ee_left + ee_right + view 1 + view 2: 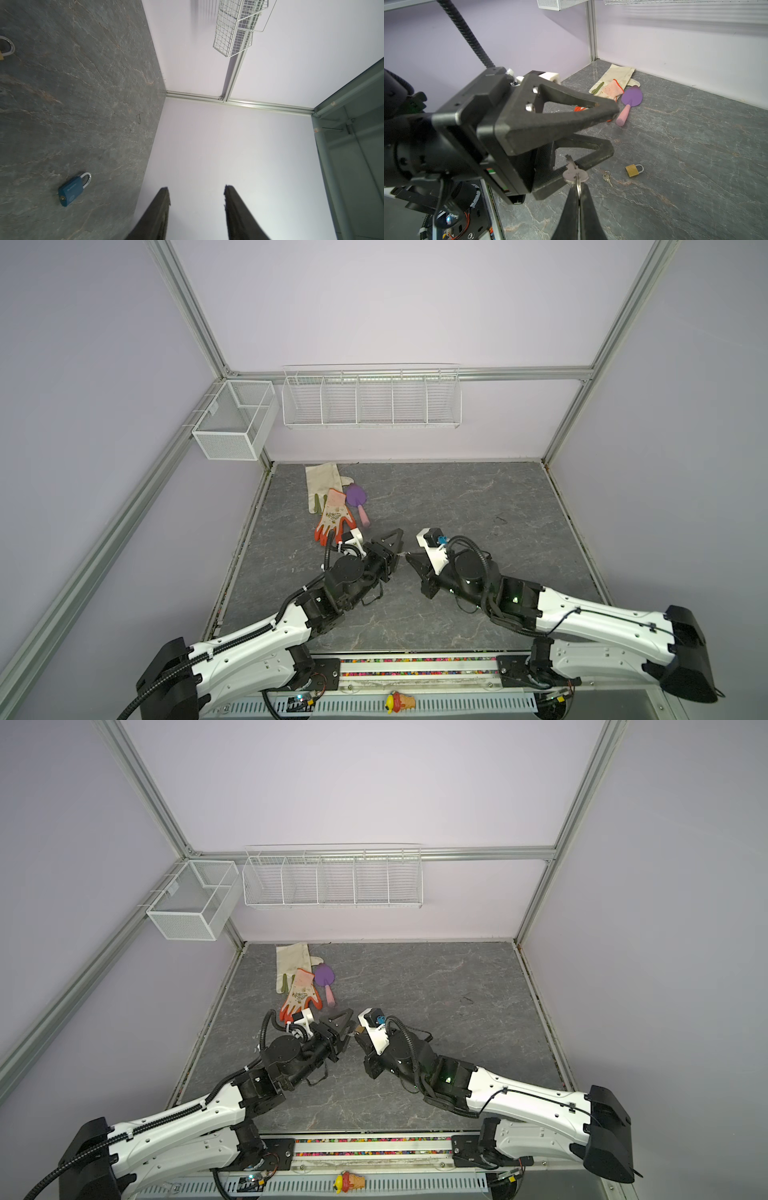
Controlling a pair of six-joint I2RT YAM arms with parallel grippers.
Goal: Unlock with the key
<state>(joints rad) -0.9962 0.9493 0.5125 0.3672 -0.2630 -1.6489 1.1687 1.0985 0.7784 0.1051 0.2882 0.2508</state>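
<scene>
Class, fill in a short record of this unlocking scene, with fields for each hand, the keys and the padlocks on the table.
right hand: shut on key, gripped at its ring end
left hand: open, nothing held, facing the right hand
blue padlock: lying on table, untouched
brass padlock: lying on table, untouched
small key: loose on table beside brass padlock
</scene>
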